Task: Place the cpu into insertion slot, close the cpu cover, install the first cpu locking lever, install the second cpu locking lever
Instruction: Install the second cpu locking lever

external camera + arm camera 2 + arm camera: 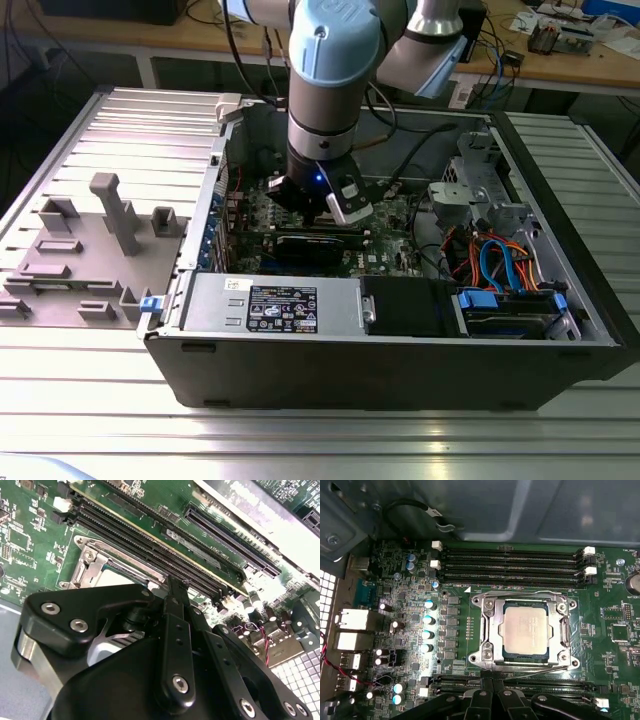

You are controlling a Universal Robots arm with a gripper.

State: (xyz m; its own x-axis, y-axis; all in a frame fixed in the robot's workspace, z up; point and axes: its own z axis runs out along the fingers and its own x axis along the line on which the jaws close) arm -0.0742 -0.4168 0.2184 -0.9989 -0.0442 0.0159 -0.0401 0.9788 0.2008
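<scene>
- Exterior view: the arm (325, 100) reaches down into an open computer case (400, 370) that lies on the slotted metal bench (300, 440). Its wrist hangs over the green board (390, 215) near the middle of the case.
- The gripper (488, 682) shows at the picture's edge in the first wrist view. Its two black fingers (482, 686) are pressed together with nothing between them. The tips hang over the memory slots (520, 684) just beside the socket, and whether they touch the board I cannot tell.
- The cpu (525, 630) lies flat in the insertion slot (525, 655), silver top up, near the middle of the board.
- The cpu cover (491, 630) is down over the chip, and its cut-out frames the metal top.
- Thin metal levers run along the frame's edges (one of them (520, 666) on the gripper's side). Whether either is hooked under its catch is hard to make out.
- In the second wrist view the gripper's black linkage hides most of the socket, leaving one corner of the frame and a sliver of chip.
- Writing: the chip's top carries faint print. A black-and-white label (283, 308) sits on the metal box along the case's front wall.
- Grey fixture blocks (100, 250) stand on the bench at the exterior view's left, close beside the case.
</scene>
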